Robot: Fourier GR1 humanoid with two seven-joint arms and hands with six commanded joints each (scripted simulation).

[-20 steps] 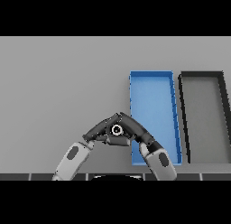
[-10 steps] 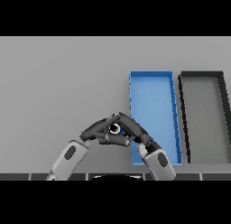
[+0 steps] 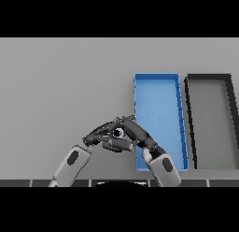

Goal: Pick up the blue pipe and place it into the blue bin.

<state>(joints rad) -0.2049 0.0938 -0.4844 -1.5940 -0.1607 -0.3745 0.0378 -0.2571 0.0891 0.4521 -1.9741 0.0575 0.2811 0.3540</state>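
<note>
You have both hands meeting low on the grey table (image 3: 60, 86). The left hand (image 3: 103, 136) reaches in from the lower left, the right hand (image 3: 135, 131) from the lower right, and their fingertips come together around the blue pipe (image 3: 116, 132). Only a small ring-like end of the pipe shows between the dark fingers, so you see little of its body. Fingers of both hands curl round it (the grasp looks shared). The blue bin (image 3: 158, 83) lies just beside the right hand, on its outer side, its near corner partly hidden by the right forearm. Beyond the bin, farther from the hands, sits a dark bin (image 3: 207, 81).
</note>
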